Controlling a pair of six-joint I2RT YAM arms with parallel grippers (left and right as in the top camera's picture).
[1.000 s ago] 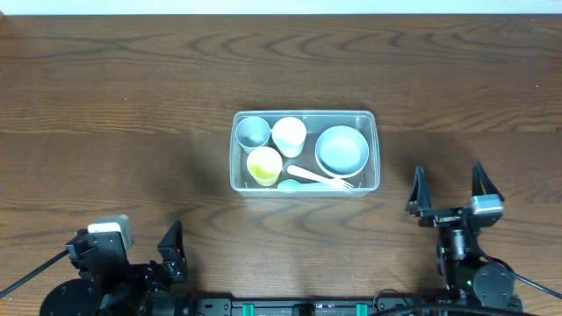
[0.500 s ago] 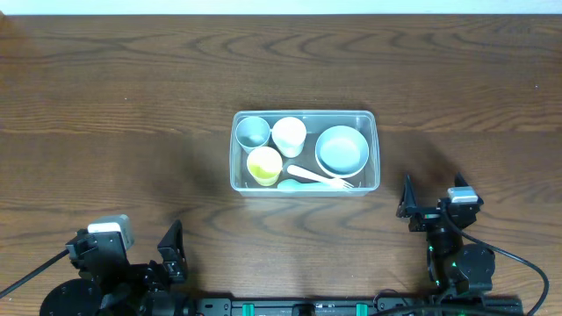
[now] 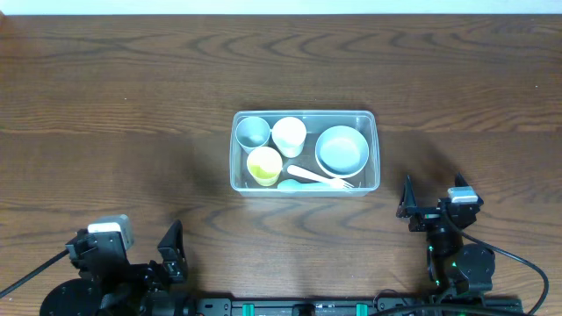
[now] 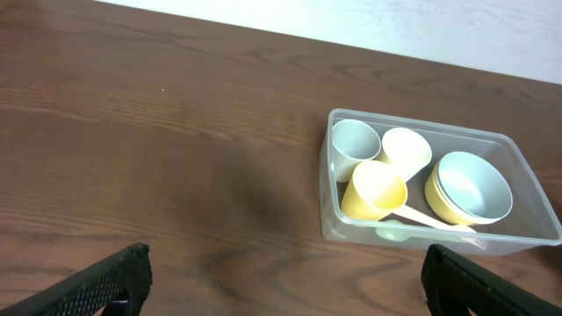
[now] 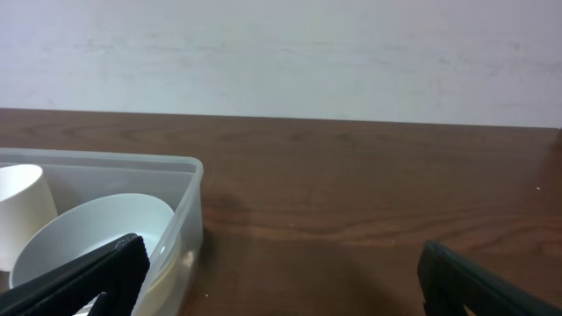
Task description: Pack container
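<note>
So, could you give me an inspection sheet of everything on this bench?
Surface: dark wooden table, no spills seen.
Job's things: clear container mid-table, holding a grey cup, white cup, yellow cup, pale-blue bowl and fork.
Clutter: nothing seen.
Grippers: left gripper open and empty, near the table's front edge; right gripper open and empty, beside the container's right end, not touching it.
Cables: black cable by the left arm's base, another by the right.
Surroundings: pale wall behind the table.
</note>
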